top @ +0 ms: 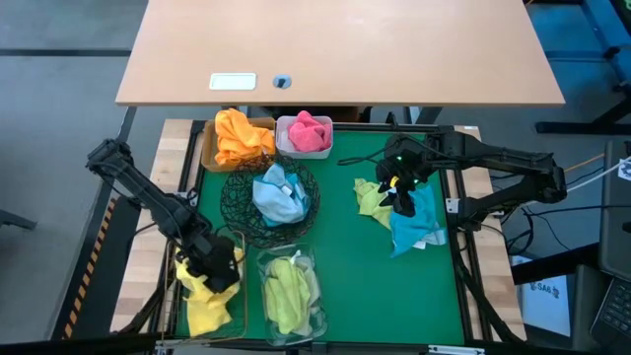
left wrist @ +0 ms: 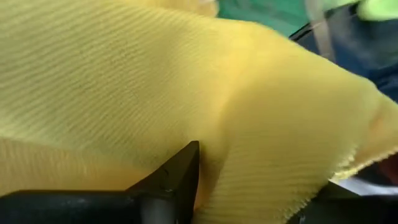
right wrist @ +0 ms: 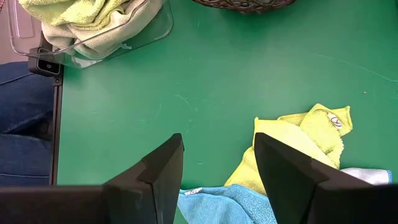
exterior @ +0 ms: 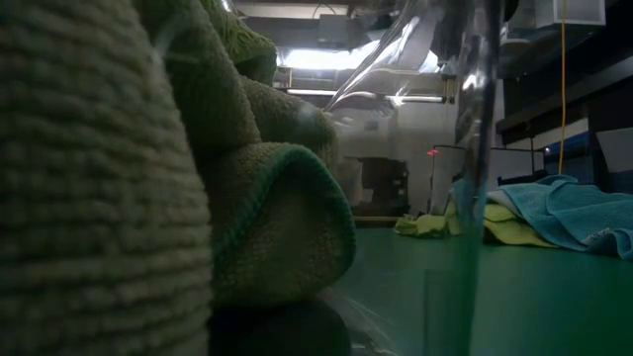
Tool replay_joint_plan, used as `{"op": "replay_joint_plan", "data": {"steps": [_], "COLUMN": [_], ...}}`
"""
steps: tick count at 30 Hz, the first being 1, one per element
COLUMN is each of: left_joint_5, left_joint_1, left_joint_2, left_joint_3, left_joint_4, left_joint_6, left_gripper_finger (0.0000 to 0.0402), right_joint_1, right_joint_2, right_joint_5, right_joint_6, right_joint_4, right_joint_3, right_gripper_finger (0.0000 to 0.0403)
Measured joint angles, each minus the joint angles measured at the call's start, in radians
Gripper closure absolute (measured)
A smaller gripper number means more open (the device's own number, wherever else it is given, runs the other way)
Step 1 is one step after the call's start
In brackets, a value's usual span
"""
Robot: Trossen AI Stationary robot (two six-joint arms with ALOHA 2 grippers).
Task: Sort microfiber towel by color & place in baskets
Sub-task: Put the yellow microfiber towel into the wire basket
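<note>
A: Green mat (top: 340,266): which loose towels lie on it?
B: A teal towel (top: 416,225) and a lime towel (top: 373,202), touching, directly beneath the right gripper (right wrist: 217,171), whose fingers stand parted and empty.
A: And the left gripper (top: 213,258)?
B: Over the wire basket (top: 243,314), against the yellow towel (left wrist: 186,81); its grip cannot be told.

Hardly any writing can be read anywhere. The white label (top: 233,82) on the wooden bench (top: 414,49) is too small to make out, and so is the tag (right wrist: 336,121) sewn on the lime towel (right wrist: 298,146).
</note>
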Motion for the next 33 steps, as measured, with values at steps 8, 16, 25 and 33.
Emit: {"op": "replay_joint_plan", "data": {"steps": [8,16,25,33], "left_joint_5": [-0.082,-0.086,-0.08,-0.251], "left_joint_1": [-0.002,-0.028,-0.106,-0.193], "left_joint_2": [-0.121,-0.182,-0.067,0.048], "left_joint_3": [0.0,0.0,0.0,0.0], "left_joint_4": [0.115,0.232,-0.059,-0.023], "left_joint_6": [0.004,-0.045,-0.032,0.156], "left_gripper_finger": [0.0264,0.0264,0.0264,0.0264], "right_joint_1": [0.0,0.0,0.0,0.0], "right_joint_2": [0.0,0.0,0.0,0.0], "right_joint_5": [0.0,0.0,0.0,0.0], "right_joint_6": [0.0,0.0,0.0,0.0], "right_joint_4": [0.0,-0.005,-0.011,-0.012], "right_joint_3": [0.0,0.0,0.0,0.0], "right_gripper_finger": [0.0205,0.0205,0.0205,0.0205]}}
